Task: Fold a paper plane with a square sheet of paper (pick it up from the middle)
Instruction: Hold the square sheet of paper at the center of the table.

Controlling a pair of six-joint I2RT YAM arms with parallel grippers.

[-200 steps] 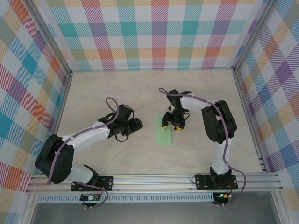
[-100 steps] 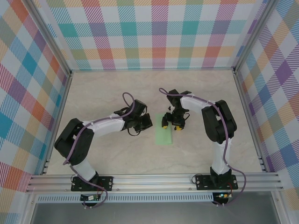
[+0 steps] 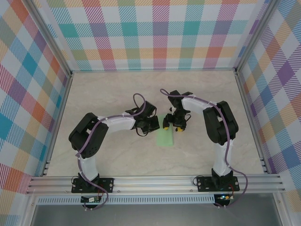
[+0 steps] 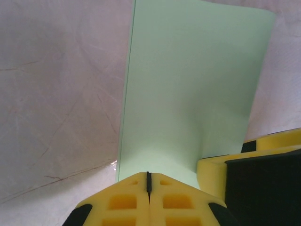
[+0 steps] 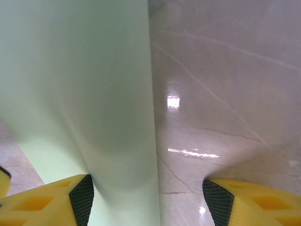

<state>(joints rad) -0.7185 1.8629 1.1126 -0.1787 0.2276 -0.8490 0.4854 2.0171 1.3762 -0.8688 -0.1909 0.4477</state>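
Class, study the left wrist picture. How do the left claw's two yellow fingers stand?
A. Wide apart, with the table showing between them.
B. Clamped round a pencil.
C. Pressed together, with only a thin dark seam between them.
C: the left claw has its yellow fingers meeting along one thin seam, right at the near edge of the green paper.

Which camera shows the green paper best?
Left wrist: the paper is large and sharp, with its side edges and far corner clear. In the top view the paper is small and partly covered; the right wrist shows it blurred, one edge clear.
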